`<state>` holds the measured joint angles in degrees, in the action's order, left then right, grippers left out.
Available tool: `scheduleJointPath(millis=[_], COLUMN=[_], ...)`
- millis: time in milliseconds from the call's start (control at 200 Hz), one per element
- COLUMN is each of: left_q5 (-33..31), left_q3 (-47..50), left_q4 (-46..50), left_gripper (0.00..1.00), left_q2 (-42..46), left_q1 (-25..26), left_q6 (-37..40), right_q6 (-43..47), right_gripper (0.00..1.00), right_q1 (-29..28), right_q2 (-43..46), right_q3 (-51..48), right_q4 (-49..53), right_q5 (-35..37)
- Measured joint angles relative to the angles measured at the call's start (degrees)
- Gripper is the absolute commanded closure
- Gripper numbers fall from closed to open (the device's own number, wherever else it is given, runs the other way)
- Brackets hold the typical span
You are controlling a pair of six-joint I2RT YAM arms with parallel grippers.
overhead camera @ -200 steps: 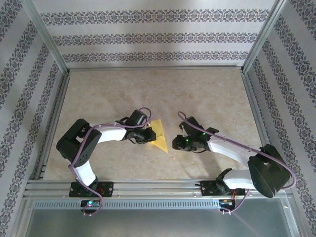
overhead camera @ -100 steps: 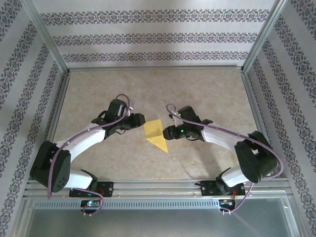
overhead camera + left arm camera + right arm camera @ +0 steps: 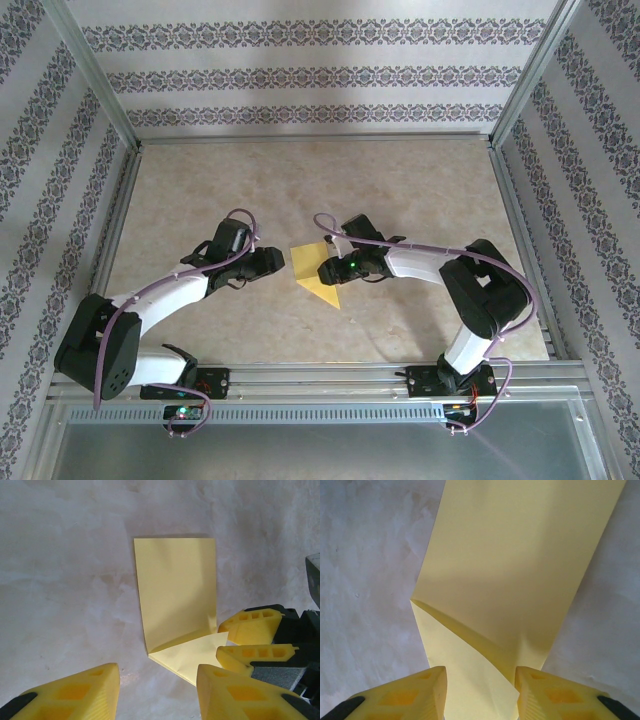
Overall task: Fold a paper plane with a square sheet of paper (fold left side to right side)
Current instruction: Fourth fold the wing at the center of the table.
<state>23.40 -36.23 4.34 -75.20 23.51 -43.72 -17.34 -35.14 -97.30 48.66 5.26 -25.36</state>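
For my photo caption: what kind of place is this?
Probably a lab test cell: two arms bolted to a metal rail, a framed table, and flat wallpaper panels standing in as walls.

The worktop (image 3: 420,190) is a pale beige, marbled slab across the middle of the overhead frame, edged by metal rails (image 3: 310,140) along its left, top and right sides. Directly on it, just left of the frame's centre, lies the square sheet of paper (image 3: 308,268), thin and yellow. It is creased, so a squarish part faces the top of the frame and a sharp tip reaches toward the lower right.
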Motion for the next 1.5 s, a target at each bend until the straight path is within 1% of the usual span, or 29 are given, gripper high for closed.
scheduleJointPath(millis=[55,150,195,320,440,620,754,1019,1244,1499], left_q5=[0.0,0.0,0.0,0.4,2.0,6.3,9.6,14.0,15.7,17.1], left_q3=[0.0,-0.1,-0.1,-0.1,-0.1,-1.7,-4.1,-7.2,-9.3,-12.2], left_q4=[0.0,0.0,0.0,-0.6,-3.9,-9.0,-12.7,-17.0,-17.9,-19.2], left_gripper=[0.55,0.55,0.55,0.46,0.46,0.47,0.48,0.49,0.57,0.72], left_q2=[0.0,0.0,0.0,-0.4,-2.8,-10.7,-16.1,-23.0,-26.3,-30.5], left_q1=[0.0,0.0,0.0,-0.3,-1.5,-2.2,-2.2,-2.2,-2.1,-1.1], left_q6=[0.0,0.0,0.0,-0.4,-1.7,-3.6,-5.0,-7.2,-7.8,-8.7], right_q6=[0.2,0.8,0.8,1.3,1.2,1.2,1.0,1.0,0.8,0.5], right_gripper=[0.67,0.83,0.88,1.0,1.0,1.0,1.0,1.0,1.0,1.0], right_q1=[0.0,0.0,0.0,0.0,0.0,0.0,0.0,0.2,0.4,1.3], right_q2=[0.0,0.0,0.0,0.9,4.2,8.4,9.5,10.5,12.0,12.6], right_q3=[0.0,0.0,0.0,0.0,-0.4,-1.6,-3.4,-4.2,-4.8,-6.3], right_q4=[0.0,0.0,0.1,0.9,1.3,1.2,0.9,0.3,-0.8,-1.3], right_q5=[0.0,-0.1,-0.2,0.0,0.5,0.8,1.1,1.5,1.5,1.5])
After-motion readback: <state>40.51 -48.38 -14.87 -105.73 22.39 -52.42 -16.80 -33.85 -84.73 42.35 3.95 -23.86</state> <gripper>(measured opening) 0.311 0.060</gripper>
